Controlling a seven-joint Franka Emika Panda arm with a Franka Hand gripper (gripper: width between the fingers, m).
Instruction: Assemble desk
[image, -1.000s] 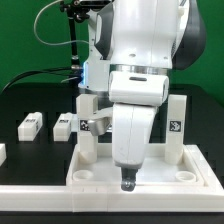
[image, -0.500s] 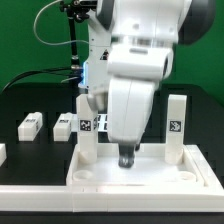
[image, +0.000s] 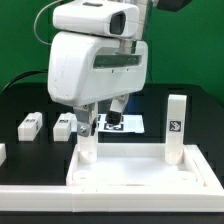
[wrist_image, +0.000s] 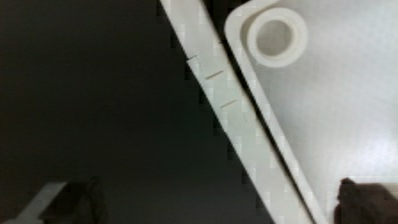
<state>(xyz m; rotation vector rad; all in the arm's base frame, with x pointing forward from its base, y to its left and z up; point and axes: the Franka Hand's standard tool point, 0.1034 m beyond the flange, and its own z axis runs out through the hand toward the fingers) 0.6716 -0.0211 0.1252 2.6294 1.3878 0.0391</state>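
The white tabletop (image: 140, 172) lies with its raised rim up at the front of the black table. Two white legs stand upright in its far corners, one on the exterior view's right (image: 177, 126) and one on the left (image: 88, 142), the left one partly hidden by my hand. My gripper (image: 100, 113) hangs in front of the left upright leg, open and empty. In the wrist view the gripper (wrist_image: 214, 205) shows both dark fingertips (wrist_image: 63, 205) wide apart over the tabletop's rim (wrist_image: 231, 110) and a round corner socket (wrist_image: 276, 37).
Two loose white legs (image: 30, 124) (image: 63, 126) lie on the table at the exterior view's left. The marker board (image: 122, 124) lies behind the tabletop. A long white rail (image: 60, 202) runs along the front edge. A white piece (image: 2, 152) shows at the left border.
My hand has risen from low over the tabletop's front middle and swung toward the exterior view's left and back. The tabletop and legs have not moved.
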